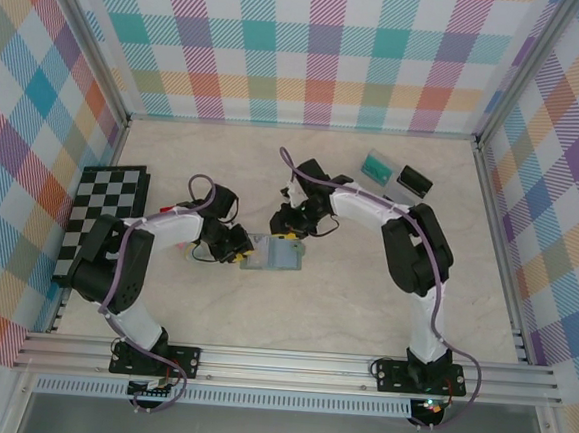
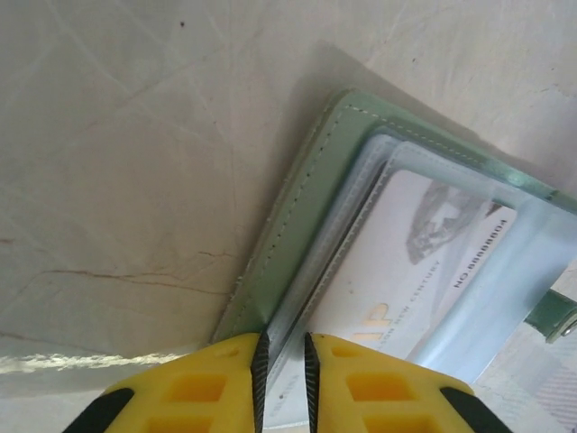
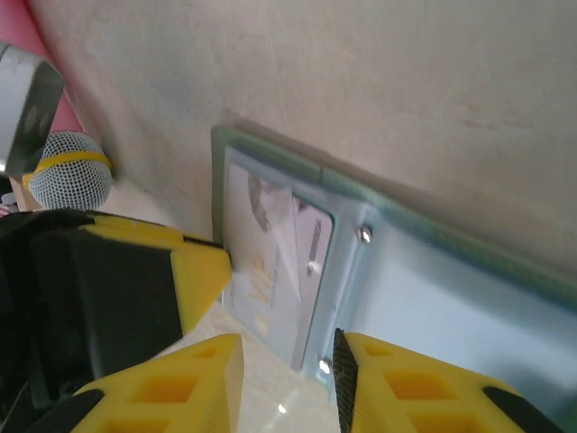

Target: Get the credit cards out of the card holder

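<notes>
**Holder pinned, card not yet out**

The left gripper (image 2: 283, 350) has its yellow jaws nearly together, pinching the near edge of the card holder (image 2: 297, 225). At an adjoining edge of the holder, the right gripper (image 3: 287, 350) stands with jaws apart and grips nothing. The holder lies open and flat on the table (image 2: 135, 180). It is grey-green with pale stitching, and a pale credit card (image 2: 415, 262) sits under its clear window. Next (my reading), the right fingers must catch that card's edge and slide it free.

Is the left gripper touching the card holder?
Touching. In the left wrist view the left gripper pinches the near edge of the card holder; the holder's clear sleeve fills the narrow slit between the fingers.
</notes>
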Robot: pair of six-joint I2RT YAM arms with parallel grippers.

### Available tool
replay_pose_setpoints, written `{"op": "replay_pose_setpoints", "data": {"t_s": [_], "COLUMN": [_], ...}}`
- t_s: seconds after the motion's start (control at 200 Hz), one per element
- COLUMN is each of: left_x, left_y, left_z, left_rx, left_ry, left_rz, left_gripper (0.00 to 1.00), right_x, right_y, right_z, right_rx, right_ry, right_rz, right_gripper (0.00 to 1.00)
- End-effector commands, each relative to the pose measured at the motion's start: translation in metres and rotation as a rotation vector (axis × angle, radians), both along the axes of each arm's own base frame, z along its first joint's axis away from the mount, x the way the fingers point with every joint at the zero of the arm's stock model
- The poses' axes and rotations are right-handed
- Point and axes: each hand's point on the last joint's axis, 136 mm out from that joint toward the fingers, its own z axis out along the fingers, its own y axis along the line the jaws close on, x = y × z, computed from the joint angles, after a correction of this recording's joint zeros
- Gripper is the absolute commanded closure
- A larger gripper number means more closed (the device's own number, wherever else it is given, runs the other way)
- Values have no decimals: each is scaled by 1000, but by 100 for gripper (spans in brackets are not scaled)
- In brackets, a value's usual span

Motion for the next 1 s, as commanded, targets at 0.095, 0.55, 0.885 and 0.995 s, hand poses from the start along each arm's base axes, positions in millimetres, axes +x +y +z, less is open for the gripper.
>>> {"op": "replay_pose_setpoints", "data": {"t_s": [0.095,0.55,0.885,0.995], "left_x": [-9,-14,-15,-16], "left_y": [-1,4,5,5], "left_z": [-8,-16,-17,-19], "left_rx": [24,51,58,58], "left_ry": [37,71,75,77], "left_rz": [-53,-53,-62,-63], "left_gripper": [82,85,85,86], "right_x": [-2,-5,-7,-8], "right_y": [14,18,24,26], "right_z": [-11,-30,-31,-30], "right_rx": [29,35,75,94], "right_ry": [47,100,116,119], "right_rz": [62,75,93,101], "right_gripper": [70,77,84,86]}}
